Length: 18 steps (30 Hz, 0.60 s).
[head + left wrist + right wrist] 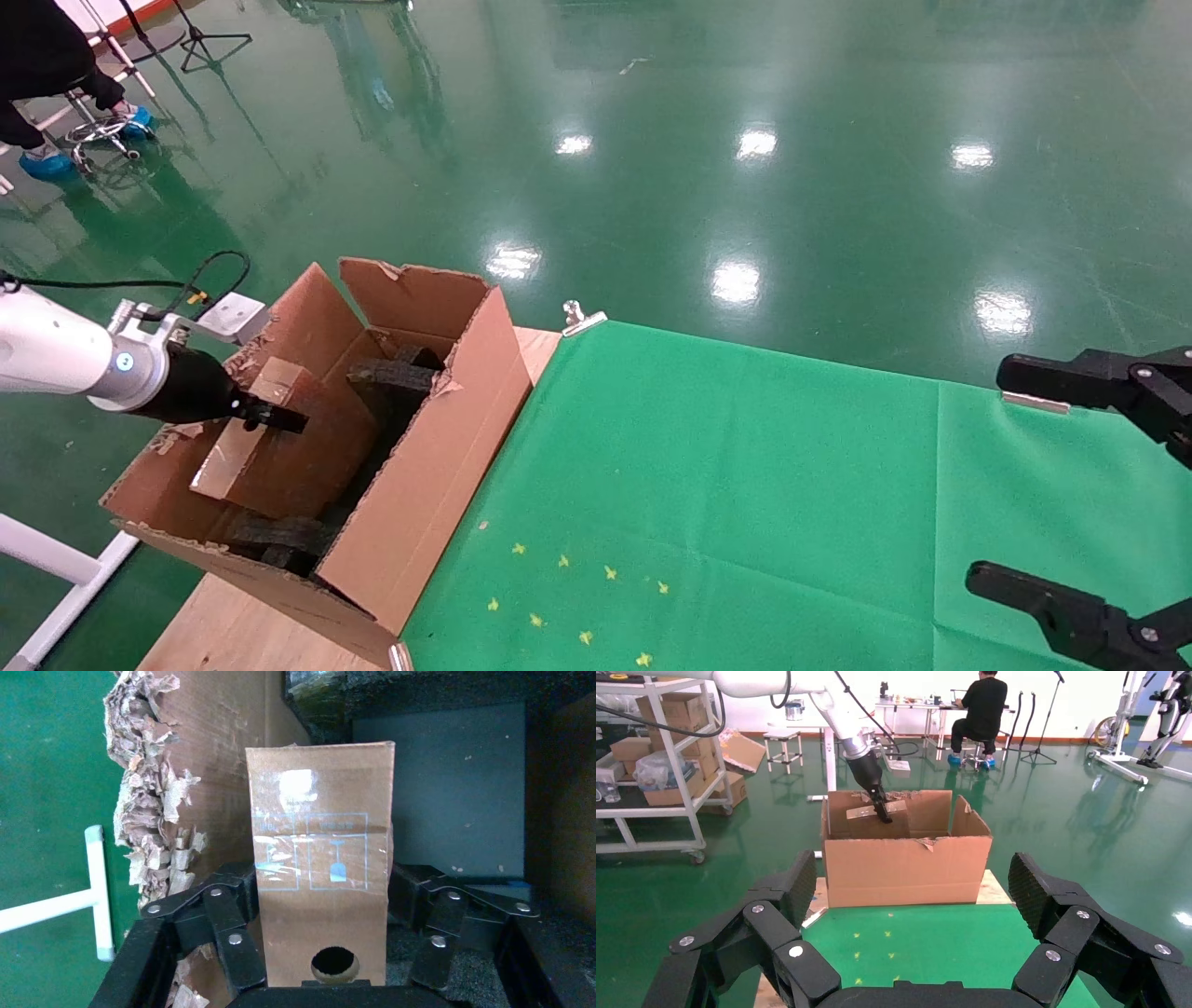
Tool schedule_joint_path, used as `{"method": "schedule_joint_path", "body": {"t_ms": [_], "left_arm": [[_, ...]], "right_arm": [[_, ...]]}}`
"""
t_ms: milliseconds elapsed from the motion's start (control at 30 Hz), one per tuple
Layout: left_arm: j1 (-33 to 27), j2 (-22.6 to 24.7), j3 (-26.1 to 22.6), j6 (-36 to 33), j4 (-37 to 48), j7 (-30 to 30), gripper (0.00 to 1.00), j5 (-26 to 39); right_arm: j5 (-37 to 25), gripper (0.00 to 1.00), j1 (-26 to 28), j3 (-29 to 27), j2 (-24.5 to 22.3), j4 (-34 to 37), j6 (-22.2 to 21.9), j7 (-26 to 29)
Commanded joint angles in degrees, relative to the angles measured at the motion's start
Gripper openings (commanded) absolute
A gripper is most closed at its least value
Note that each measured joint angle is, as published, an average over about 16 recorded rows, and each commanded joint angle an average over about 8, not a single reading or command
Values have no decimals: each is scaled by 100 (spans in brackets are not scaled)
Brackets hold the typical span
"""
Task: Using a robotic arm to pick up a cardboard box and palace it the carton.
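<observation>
The left end effector point(320, 948) is black with silver rivets, on a white arm point(42, 349) with a silver wrist. Between its fingers, the cardboard box point(320, 874) is glossy brown with pale blue printed symbols. Around it the carton point(438, 466) is plain brown, holding black foam point(396, 377). The counter point(726, 494) is green, flecked with yellow marks point(563, 596).

Looks like robotics lab / test hall, not home or shop. Glossy green epoxy floor point(838, 140) everywhere, ceiling lights reflecting off it. Wheeled metal shelving rack point(659, 762) stacked with cardboard boxes point(673, 706). Person in black point(981, 709) sitting at white desk point(912, 705) in back, blue shoe covers on. Tripod stands point(1046, 720) and white frames point(1130, 713) standing around. Wooden counter point(242, 624) draped with green cloth point(745, 485), held by metal clip point(579, 317).
</observation>
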<state>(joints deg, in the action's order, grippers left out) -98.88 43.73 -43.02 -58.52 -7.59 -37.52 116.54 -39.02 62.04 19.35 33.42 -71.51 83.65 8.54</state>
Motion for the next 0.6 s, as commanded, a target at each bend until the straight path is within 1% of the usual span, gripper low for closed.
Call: {"method": "schedule_joint_path", "body": {"t_ms": [33,400,600], "left_arm": [[0,-6,0,-6,-15,-1,100,-1],[-11,-30,-1,-73,-50,3,100,10],[-171,-120,91,-183,-350,211,100,-133]], "right_arm": [[0,100,0,0,0,0,0,0],[0,100,0,0,0,0,0,0],[0,100,0,0,0,0,0,0]]}}
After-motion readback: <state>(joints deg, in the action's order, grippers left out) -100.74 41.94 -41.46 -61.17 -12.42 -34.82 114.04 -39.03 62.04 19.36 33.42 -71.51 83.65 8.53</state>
